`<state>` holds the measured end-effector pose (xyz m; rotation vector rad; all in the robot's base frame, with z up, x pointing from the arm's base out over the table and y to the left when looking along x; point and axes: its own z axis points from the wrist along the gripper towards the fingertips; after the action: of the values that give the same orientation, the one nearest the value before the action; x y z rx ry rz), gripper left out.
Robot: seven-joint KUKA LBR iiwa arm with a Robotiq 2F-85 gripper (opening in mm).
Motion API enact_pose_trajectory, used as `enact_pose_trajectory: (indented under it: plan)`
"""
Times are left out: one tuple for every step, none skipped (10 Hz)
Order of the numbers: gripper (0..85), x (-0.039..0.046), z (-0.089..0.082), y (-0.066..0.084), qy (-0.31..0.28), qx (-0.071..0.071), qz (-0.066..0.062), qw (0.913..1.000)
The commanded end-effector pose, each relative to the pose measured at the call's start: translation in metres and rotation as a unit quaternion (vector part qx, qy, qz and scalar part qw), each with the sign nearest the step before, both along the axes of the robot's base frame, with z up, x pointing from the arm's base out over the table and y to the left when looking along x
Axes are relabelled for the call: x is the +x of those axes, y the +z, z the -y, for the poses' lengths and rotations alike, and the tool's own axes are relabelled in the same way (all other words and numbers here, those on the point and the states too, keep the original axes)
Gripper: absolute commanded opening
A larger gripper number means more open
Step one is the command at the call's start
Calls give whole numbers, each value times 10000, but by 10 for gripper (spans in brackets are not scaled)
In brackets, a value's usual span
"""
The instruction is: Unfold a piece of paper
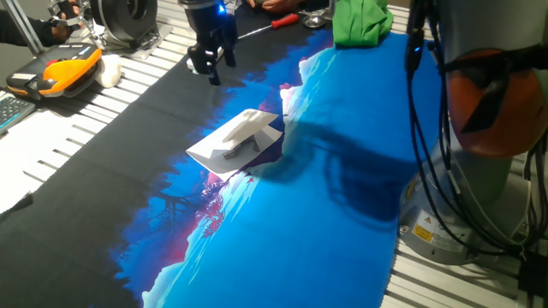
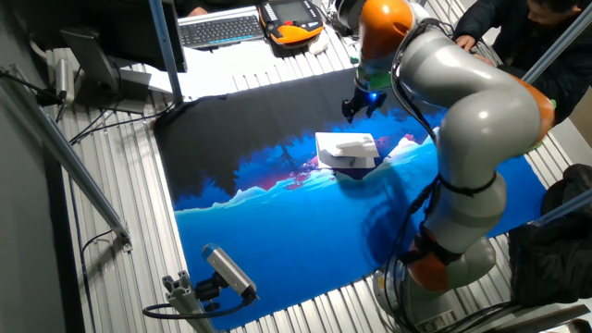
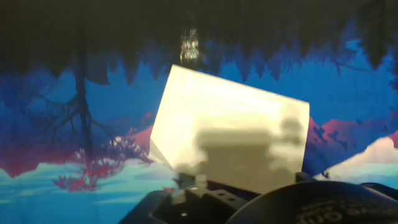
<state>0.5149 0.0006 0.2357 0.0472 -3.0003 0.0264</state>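
Gripper (image 1: pixel 211 63) hovers above the mat (image 1: pixel 342 171), holding nothing; fingers are well apart. Paper (image 1: pixel 235 141) lies mid-mat at its five o'clock, partly raised.

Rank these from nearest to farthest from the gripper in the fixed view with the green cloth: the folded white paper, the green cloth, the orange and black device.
1. The paper, just below the gripper, mid-mat.
2. The green cloth at the top right and the orange and black device at the far left: both clearly farther than the paper, too close to call between them.
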Motion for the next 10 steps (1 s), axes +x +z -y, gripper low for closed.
enact_pose_trajectory:
  plan:
    - [0,-1,0,2,35,-1,-24,10000]
    - [0,-2,0,1,65,7,-24,10000]
    - [0,-2,-1,1,42,7,-24,10000]
    - [0,-1,-1,1,26,7,-24,10000]
    - [0,-1,-1,1,26,7,-24,10000]
    - [0,-1,-1,2,27,-1,-31,10000]
    - [0,-1,-1,2,43,-1,-31,10000]
    - [0,-1,-1,2,73,-1,-39,10000]
    - [0,0,-1,2,118,6,-47,9999]
    - [0,-1,-1,2,210,4,-63,9998]
